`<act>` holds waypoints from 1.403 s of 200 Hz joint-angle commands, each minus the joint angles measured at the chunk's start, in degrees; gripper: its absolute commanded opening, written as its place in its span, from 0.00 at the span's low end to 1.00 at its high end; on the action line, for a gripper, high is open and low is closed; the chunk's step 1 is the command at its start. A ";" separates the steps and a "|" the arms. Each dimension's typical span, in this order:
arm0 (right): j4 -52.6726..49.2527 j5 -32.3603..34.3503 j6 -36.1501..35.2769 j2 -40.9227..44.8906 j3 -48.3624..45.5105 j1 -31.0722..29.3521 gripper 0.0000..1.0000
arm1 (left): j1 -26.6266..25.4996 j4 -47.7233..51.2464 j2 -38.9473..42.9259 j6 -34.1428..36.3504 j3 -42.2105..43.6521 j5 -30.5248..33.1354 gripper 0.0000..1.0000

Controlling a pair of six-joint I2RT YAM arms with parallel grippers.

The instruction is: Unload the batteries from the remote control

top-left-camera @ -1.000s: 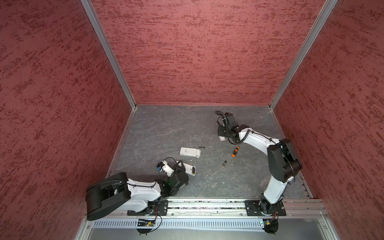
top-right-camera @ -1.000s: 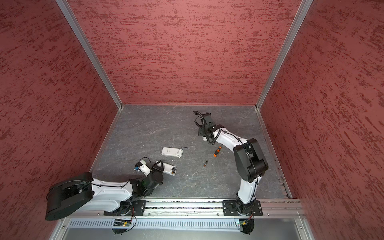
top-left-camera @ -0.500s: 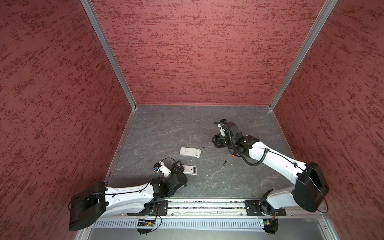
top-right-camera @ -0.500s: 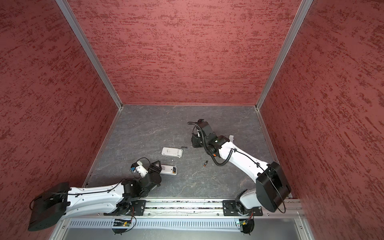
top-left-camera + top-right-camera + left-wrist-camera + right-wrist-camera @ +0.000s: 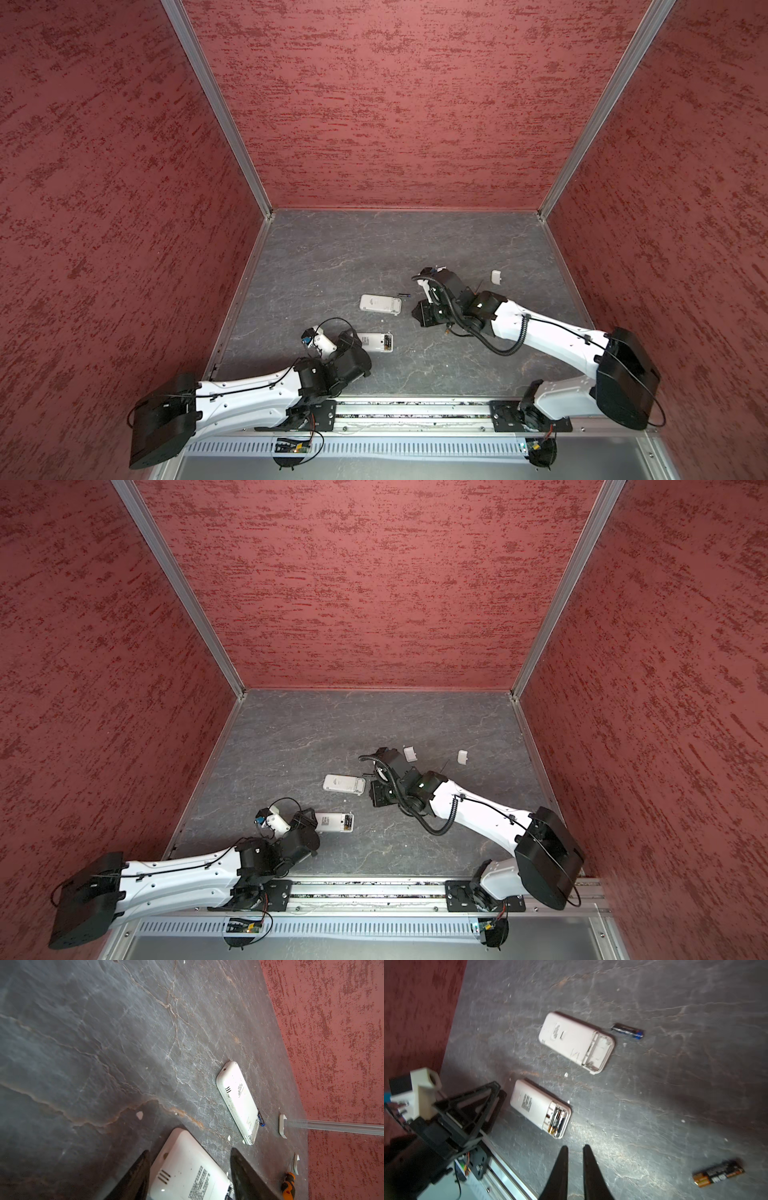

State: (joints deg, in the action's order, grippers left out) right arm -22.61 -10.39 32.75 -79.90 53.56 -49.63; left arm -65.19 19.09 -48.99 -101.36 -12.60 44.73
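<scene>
Two white remotes lie back-up in the middle of the floor. The far remote (image 5: pixel 380 304) (image 5: pixel 576 1042) has an empty compartment, with a loose blue-tipped battery (image 5: pixel 627 1031) (image 5: pixel 404 295) beside it. The near remote control (image 5: pixel 376 342) (image 5: pixel 538 1108) still holds batteries (image 5: pixel 557 1120) in its open end. My left gripper (image 5: pixel 190 1150) (image 5: pixel 352 337) straddles that remote's closed end, its fingers (image 5: pixel 141 1169) still open around it. Hovering off the open end, my right gripper (image 5: pixel 575 1149) (image 5: pixel 422 313) is shut and empty. A black-and-gold battery (image 5: pixel 718 1175) lies apart.
Two small white covers (image 5: pixel 410 753) (image 5: pixel 462 757) lie at the back right. An orange-and-black screwdriver (image 5: pixel 288 1184) lies beyond the remotes, under my right arm in the top views. Red walls (image 5: pixel 395 104) close three sides, and a metal rail (image 5: pixel 415 409) runs along the front.
My right arm has swung from the back right toward the middle and down near the remotes, closing its gripper on the way. The left gripper has stayed at the near remote.
</scene>
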 commanded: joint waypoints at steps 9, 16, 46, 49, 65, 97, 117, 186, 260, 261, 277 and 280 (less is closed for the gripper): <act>1.35 -3.95 1.67 -1.77 0.07 -4.53 0.00 | 5.55 3.36 3.66 7.49 -3.22 -6.17 0.49; 1.26 -3.97 1.95 -2.38 -0.15 -5.22 0.00 | 8.09 1.81 4.63 10.98 -3.31 -8.73 0.48; 5.02 -0.80 8.77 0.12 -4.84 -5.49 0.00 | 20.46 -1.68 5.08 26.78 -7.42 -21.92 0.47; 5.06 -0.17 9.46 0.44 -5.16 -5.48 0.00 | 21.91 -1.49 4.64 27.79 -8.13 -23.48 0.47; 3.94 1.55 11.83 1.22 -5.40 -5.62 0.01 | 28.35 -3.07 2.06 33.32 -10.16 -30.83 0.45; 5.24 -3.83 12.93 -0.92 -5.06 -6.44 0.00 | 37.53 -7.42 -3.36 39.36 -11.47 -41.30 0.34; 2.82 -4.45 12.23 -5.00 -1.88 -8.54 0.00 | 41.63 -10.26 -7.44 41.09 -11.74 -46.99 0.33; 2.59 -7.54 13.26 -15.41 1.61 -11.99 0.00 | 46.25 -14.80 -11.56 42.79 -10.64 -51.95 0.33; 0.90 -4.91 11.34 -22.00 5.78 -11.82 0.00 | 48.54 -14.83 -9.15 41.46 -8.54 -52.28 0.33; 0.86 -4.82 11.31 -22.12 5.81 -11.81 0.00 | 48.60 -14.81 -9.08 41.48 -8.52 -52.28 0.33; 0.21 -3.64 11.11 -22.89 6.51 -11.27 0.00 | 49.65 -14.03 -8.26 41.77 -8.57 -52.82 0.33; 0.16 -3.42 11.04 -23.03 6.62 -11.21 0.00 | 49.92 -13.87 -8.11 41.78 -8.58 -52.89 0.33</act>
State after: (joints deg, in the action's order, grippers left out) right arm -20.32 -16.69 44.36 -101.84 58.30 -61.56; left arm -16.80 5.13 -58.70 -60.45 -21.45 -7.44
